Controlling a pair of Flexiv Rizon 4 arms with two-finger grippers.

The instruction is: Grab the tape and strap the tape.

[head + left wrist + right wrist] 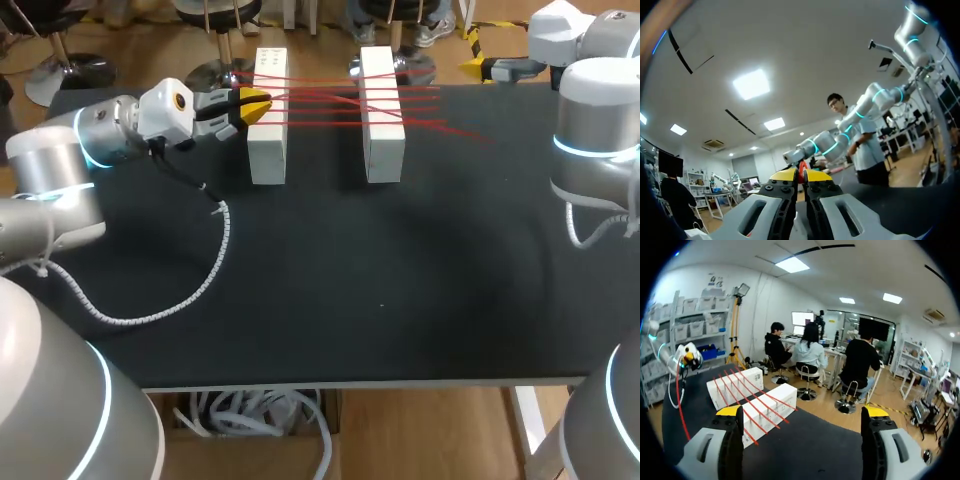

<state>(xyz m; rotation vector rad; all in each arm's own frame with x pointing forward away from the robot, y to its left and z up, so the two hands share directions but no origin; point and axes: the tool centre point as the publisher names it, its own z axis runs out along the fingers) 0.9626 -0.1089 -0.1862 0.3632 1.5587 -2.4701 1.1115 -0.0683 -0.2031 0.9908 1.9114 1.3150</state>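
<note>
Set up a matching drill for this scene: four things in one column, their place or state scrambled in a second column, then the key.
Things
1. left gripper
2. right gripper
3. red tape
4. white coiled cable

Places and states
A. hangs curved over the black table
B. fingers wide apart, nothing between them
C. strung back and forth across two white blocks
D. fingers shut on the tape

Pairs: 1-D, 2-B, 3-C, 4-A.
</note>
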